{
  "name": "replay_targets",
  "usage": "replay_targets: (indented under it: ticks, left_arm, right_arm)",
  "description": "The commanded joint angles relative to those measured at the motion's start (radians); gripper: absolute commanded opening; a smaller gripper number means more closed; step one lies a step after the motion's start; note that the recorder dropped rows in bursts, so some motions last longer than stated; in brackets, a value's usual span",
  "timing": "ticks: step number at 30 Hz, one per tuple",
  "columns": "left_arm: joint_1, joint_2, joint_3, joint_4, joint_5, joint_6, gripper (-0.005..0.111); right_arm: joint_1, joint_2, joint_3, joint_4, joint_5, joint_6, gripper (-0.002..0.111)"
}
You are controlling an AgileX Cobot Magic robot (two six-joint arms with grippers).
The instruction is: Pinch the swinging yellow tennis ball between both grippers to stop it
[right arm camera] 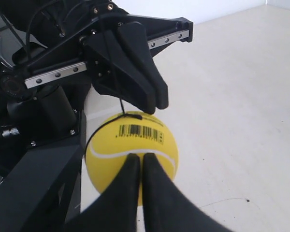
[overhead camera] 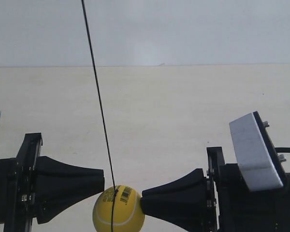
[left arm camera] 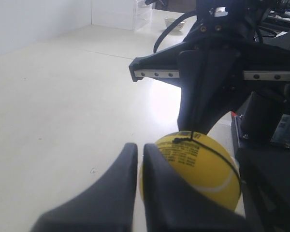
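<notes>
The yellow tennis ball [overhead camera: 120, 212] hangs low on a thin black string [overhead camera: 97, 96], barcode label up. It sits between two black wedge grippers pointing at each other. The gripper of the arm at the exterior view's right [overhead camera: 144, 199] presses its tip on the ball's side. The gripper of the arm at the exterior view's left [overhead camera: 101, 178] meets the ball's upper edge, slightly high. In the right wrist view my right gripper [right arm camera: 137, 158] is shut, tips on the ball [right arm camera: 130, 145]. My left gripper [left arm camera: 140, 147] is shut, the ball [left arm camera: 203, 166] partly behind one jaw.
A cream tabletop [overhead camera: 174, 111] runs back to a white wall. A pale grey plate [overhead camera: 253, 152] is mounted on the arm at the exterior view's right. A small bowl [left arm camera: 173, 21] and a clear box [left arm camera: 142, 12] stand far off in the left wrist view.
</notes>
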Motion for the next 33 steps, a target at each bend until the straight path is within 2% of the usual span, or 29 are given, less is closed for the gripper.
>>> replay_targets:
  ticks: [1,12,18,22,33]
  left_arm:
    - [-0.005,0.001,0.003,0.012,-0.011,-0.007,0.005]
    - [-0.005,-0.009,0.003,-0.004,-0.006,-0.007,0.005]
    - [-0.005,-0.082,0.005,-0.023,0.079,-0.034,0.005]
    - [-0.005,-0.134,0.022,-0.026,0.088,-0.037,0.005]
    - [-0.005,-0.362,0.097,-0.246,0.26,-0.027,0.005]
  right_arm:
    - [0.0,0.0,-0.002,0.005,-0.009,-0.004,0.0]
    - [0.0,-0.021,-0.002,0.005,0.022,-0.014,0.0]
    - [0.0,-0.153,-0.002,0.008,0.131,0.024,0.0]
    - [0.0,-0.26,-0.002,0.0,0.208,0.057,0.0]
    - [0.0,-0.58,-0.002,-0.015,0.372,0.197,0.0]
